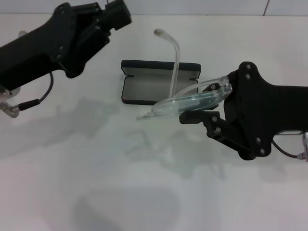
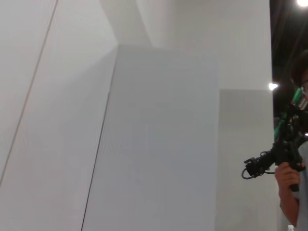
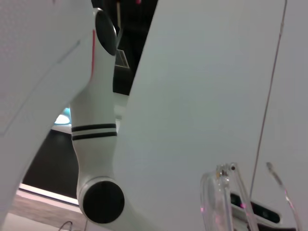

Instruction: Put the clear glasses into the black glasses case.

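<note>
The clear glasses (image 1: 192,100) hang tilted in the air, with my right gripper (image 1: 210,99) shut on their front frame. They hover over the near right part of the black glasses case (image 1: 144,89), which lies open on the white table and shows its grey lining. One thin clear arm (image 1: 173,53) of the glasses sticks up and back over the case. In the right wrist view part of the clear glasses (image 3: 226,199) shows close up. My left gripper (image 1: 114,13) is raised at the far left, away from the case.
The white table (image 1: 96,183) stretches bare in front of the case. A cable (image 1: 29,103) hangs from the left arm. In the left wrist view a person (image 2: 291,178) holds a dark rig beside white wall panels.
</note>
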Controlling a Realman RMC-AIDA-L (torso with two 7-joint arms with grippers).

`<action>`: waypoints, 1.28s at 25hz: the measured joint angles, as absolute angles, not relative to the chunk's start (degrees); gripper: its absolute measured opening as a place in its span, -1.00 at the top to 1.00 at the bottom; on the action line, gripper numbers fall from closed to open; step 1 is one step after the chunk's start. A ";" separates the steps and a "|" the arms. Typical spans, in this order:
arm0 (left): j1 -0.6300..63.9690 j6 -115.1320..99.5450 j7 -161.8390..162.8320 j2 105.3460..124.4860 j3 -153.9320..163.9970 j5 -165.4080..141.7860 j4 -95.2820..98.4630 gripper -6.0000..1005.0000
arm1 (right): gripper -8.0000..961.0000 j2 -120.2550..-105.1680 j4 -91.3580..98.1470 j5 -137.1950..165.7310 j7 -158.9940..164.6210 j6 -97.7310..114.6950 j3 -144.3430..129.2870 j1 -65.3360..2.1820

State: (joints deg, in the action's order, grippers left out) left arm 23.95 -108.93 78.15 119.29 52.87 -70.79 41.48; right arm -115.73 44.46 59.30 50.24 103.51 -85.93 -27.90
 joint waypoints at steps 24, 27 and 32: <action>25.70 -109.33 75.23 119.70 65.64 -70.83 43.72 0.90 | 0.87 -116.11 42.86 59.18 51.42 101.46 -86.77 -29.20; 25.46 -109.32 75.28 119.69 66.77 -70.72 44.74 0.90 | 0.87 -116.10 42.79 59.15 51.42 101.21 -86.87 -29.16; 24.49 -109.22 75.11 119.71 66.47 -70.12 45.72 0.90 | 0.87 -116.10 42.78 59.10 51.42 101.12 -86.92 -29.16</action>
State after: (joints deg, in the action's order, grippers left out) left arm 24.49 -109.22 75.11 119.71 66.47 -70.12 45.72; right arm -116.10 42.78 59.11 51.42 101.12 -86.92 -29.16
